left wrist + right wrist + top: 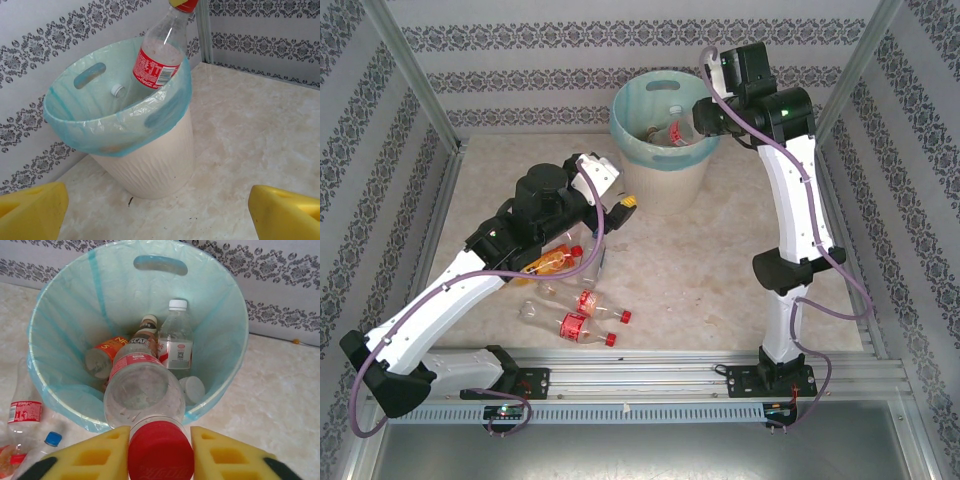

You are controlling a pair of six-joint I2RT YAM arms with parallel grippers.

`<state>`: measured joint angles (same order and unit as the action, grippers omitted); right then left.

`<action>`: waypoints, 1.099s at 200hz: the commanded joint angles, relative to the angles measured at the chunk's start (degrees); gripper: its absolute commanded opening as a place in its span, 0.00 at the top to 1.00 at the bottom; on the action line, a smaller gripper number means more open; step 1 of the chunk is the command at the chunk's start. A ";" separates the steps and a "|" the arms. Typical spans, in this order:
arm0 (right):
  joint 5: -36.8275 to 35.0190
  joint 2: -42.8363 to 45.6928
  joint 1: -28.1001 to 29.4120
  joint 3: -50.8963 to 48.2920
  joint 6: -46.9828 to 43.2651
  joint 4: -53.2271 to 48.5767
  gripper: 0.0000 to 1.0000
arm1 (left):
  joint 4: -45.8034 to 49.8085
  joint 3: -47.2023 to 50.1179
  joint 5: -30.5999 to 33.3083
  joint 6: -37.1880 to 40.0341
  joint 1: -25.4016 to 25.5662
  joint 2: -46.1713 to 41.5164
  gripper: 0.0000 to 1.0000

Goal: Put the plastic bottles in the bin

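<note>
Your right gripper (160, 452) pinches the red-capped bottle (144, 390) by its cap right over the bin (65, 310), so it can drop in; your left gripper (155, 212) hangs open and empty near the other bottles (582, 322).

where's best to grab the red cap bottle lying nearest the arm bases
Probably best: the labelled body of the red-capped bottle, from straight above with the left gripper. It lies flat on its side, cap pointing right, so its round sides can be pinched. Mind another bottle close on its far side.
</note>
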<state>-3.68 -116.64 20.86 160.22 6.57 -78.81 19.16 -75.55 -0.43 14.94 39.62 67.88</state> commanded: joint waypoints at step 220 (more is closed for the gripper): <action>-2.79 -8.57 3.97 -5.89 -3.00 18.78 0.76 | -4.13 3.06 -1.12 -0.79 -2.00 -0.79 0.05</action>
<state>-3.84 -122.43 24.27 155.83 5.34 -56.01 17.32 -73.19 -1.28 14.57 38.17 68.03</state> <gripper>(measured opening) 0.320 0.953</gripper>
